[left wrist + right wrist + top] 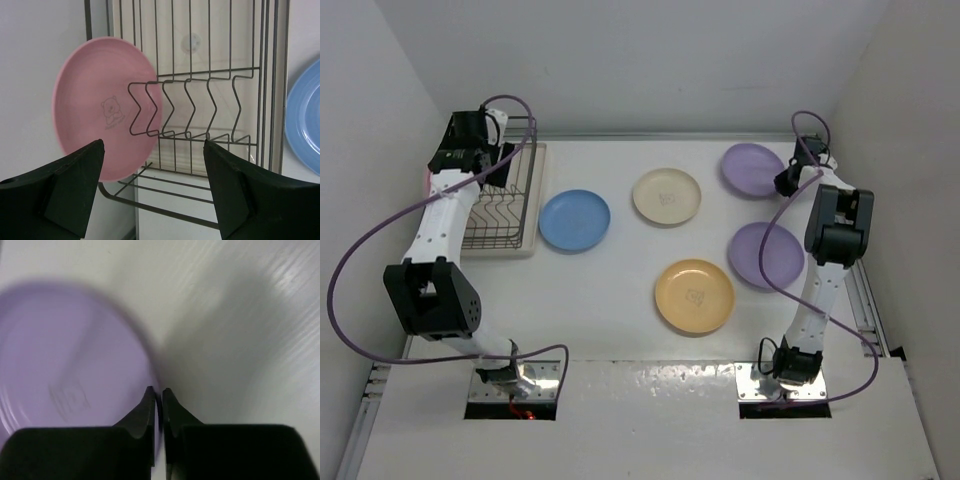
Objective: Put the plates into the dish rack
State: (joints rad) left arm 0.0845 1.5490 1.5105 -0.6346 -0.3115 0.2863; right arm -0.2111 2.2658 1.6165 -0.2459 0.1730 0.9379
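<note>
The pink plate (95, 115) stands on edge at the end of the dark wire dish rack (210, 95), leaning on the prongs. My left gripper (154, 170) is open and empty just above it; in the top view it (498, 160) hovers over the rack's (510, 215) far end. My right gripper (157, 392) is shut on the rim of the far lilac plate (70, 355), at the back right of the table (752, 168). The blue (574, 220), cream (666, 195), orange-yellow (694, 295) and second lilac (767, 254) plates lie flat on the table.
The rack's cream tray base (536, 200) sits at the far left against the left wall. The blue plate (305, 125) lies right beside the rack. White walls close in the back and both sides. The right arm's cable loops over the near lilac plate.
</note>
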